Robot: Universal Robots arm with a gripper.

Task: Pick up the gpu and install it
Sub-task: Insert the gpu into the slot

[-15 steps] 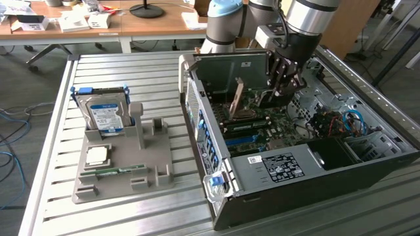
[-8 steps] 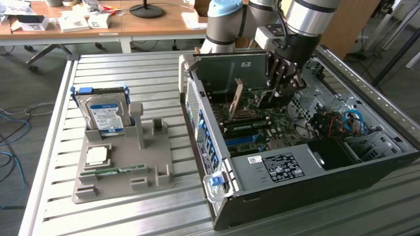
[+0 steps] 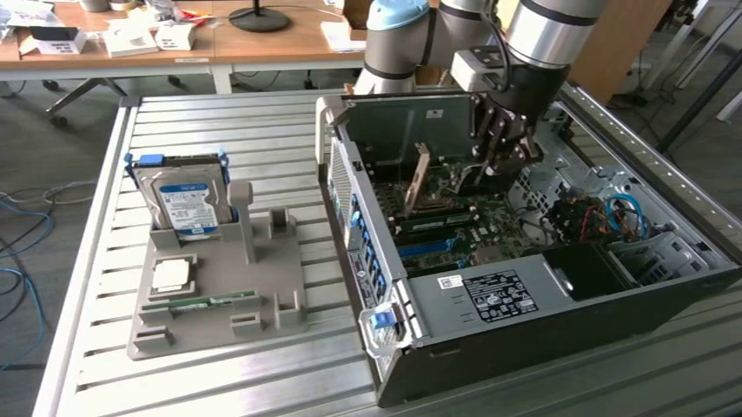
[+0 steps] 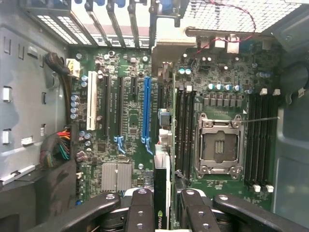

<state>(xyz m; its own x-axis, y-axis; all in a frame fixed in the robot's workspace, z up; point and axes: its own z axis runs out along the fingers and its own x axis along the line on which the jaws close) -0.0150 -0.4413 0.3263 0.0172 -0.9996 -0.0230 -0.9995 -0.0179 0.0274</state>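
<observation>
The gpu [image 4: 162,188] is a thin card seen edge-on, dark with a green logo near my fingers. It stands upright inside the open computer case [image 3: 649,295], over the motherboard [image 4: 123,121], just beside the long blue slot [image 4: 146,108]. Its far end reaches the rear bracket openings. In the exterior view its dark end shows inside the case. My gripper [image 4: 163,205] [image 3: 501,161] reaches down into the case and is shut on the card's near end, one black finger [image 4: 140,208] on each side. I cannot tell whether the card sits fully in a slot.
On the slatted metal table, a grey holder [image 3: 273,287] at the exterior view's left carries a blue-labelled hard drive [image 3: 186,201], a square chip [image 3: 172,274] and a green memory stick [image 3: 208,301]. An empty processor socket [image 4: 217,145] and cable bundles [image 4: 60,145] flank the card.
</observation>
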